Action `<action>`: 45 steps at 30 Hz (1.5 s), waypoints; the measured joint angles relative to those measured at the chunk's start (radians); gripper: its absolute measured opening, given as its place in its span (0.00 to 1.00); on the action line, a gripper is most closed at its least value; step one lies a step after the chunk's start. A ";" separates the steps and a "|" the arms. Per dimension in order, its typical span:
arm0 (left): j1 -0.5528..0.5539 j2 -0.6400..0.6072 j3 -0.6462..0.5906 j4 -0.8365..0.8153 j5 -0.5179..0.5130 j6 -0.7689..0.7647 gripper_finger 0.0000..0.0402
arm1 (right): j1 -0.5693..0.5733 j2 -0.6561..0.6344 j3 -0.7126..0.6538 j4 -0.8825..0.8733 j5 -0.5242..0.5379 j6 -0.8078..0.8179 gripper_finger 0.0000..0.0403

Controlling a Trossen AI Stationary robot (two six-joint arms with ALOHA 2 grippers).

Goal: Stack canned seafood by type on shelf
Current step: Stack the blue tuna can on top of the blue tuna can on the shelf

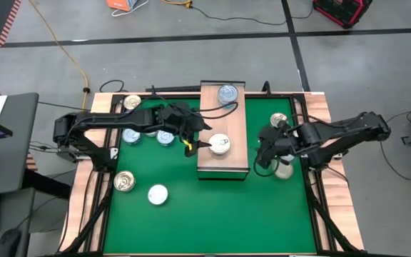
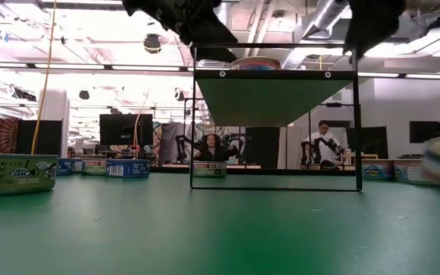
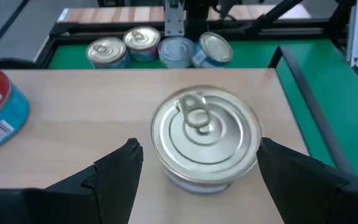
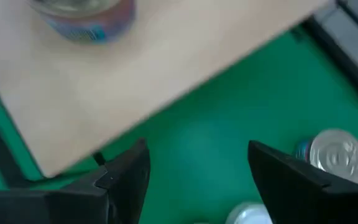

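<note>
left gripper (image 3: 194,165): mine, over the near end of the shelf (image 1: 223,153); jaws wide, one finger (image 3: 114,174) each side of a silver can (image 3: 204,140), neither touching it. Holding nothing.
silver can: sits upright on the plank, pull tab up.
blue can (image 1: 227,93): on the shelf's far end, well apart from the silver one.
loose cans, left: a cluster (image 1: 147,135) on the mat by my left arm, two more (image 1: 125,181) (image 1: 158,193) nearer the front edge.
right gripper (image 4: 197,171): mine, over the mat just right of the shelf; jaws wide, empty. Three cans (image 1: 280,121) (image 1: 284,169) near it.
step: judging by the open jaws around it, either just set down or about to be picked; can't tell which.
next: if placed, lift clear without nudging it, then go for a matching can from the cluster.
views: left wrist shows the finger gaps; high shows the layout but not the gaps; low shows the shelf frame (image 2: 275,130), can sides and both grippers from below.
</note>
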 joint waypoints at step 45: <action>-0.687 0.387 -0.001 0.264 -0.689 0.023 0.75 | 0.411 0.431 -0.194 -0.115 -0.398 0.576 0.72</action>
